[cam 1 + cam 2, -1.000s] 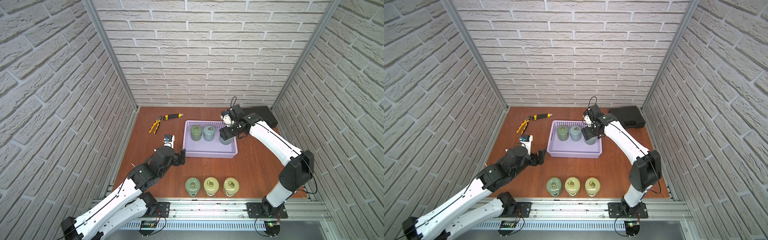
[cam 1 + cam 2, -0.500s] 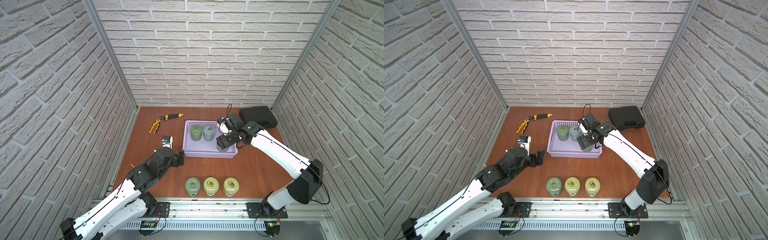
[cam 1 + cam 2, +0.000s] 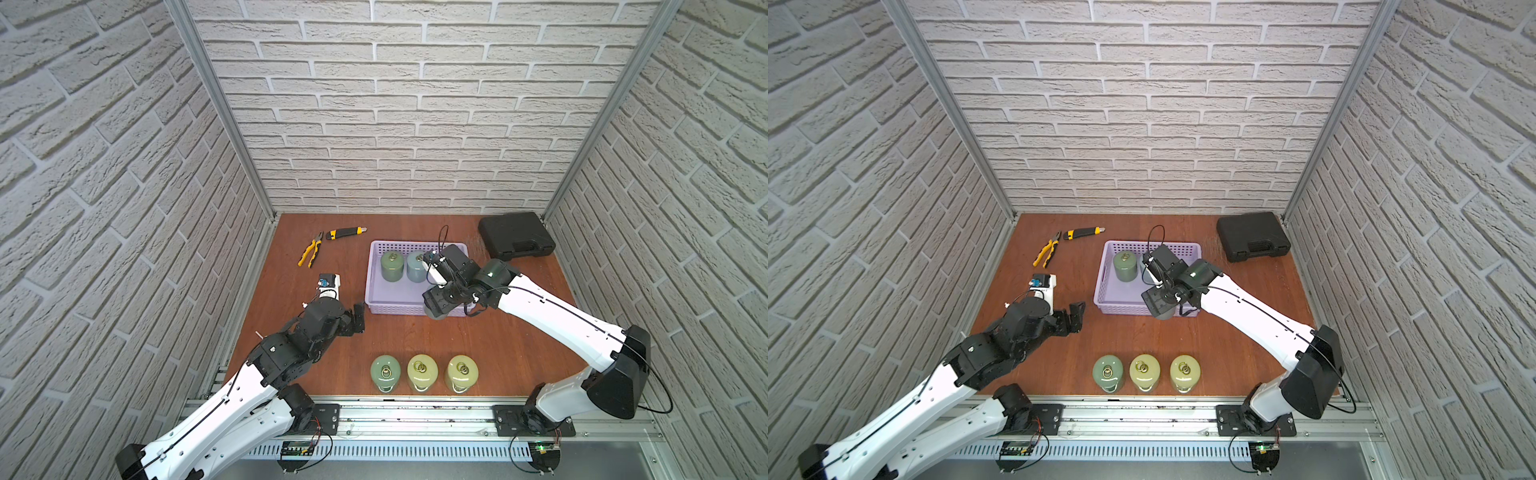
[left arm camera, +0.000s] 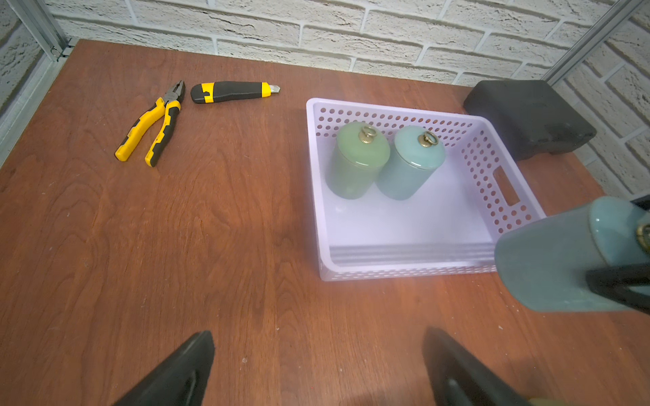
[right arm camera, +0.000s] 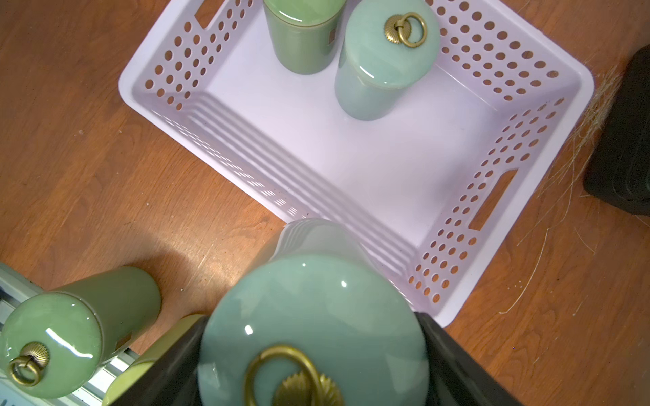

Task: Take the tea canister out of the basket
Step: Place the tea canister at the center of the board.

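1. The right pincer (image 3: 437, 300) was clenched on a teal canister (image 5: 316, 316), holding it over the near rim of the basket (image 3: 395, 308).
2. The left pincer (image 4: 316, 369) was released and empty above the brown wooden table (image 3: 415, 336), to the left of the right pincer.
3. Beyond the right pincer two canisters (image 3: 391, 266) stood in the basket. Nearer than it, three canisters (image 3: 422, 371) stood in a row.
4. White brick walls (image 3: 415, 124) closed three sides.

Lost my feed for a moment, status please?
Left gripper open, empty. Right gripper shut on tea canister, lifted over basket near rim. Two canisters inside; three canisters on table ahead.
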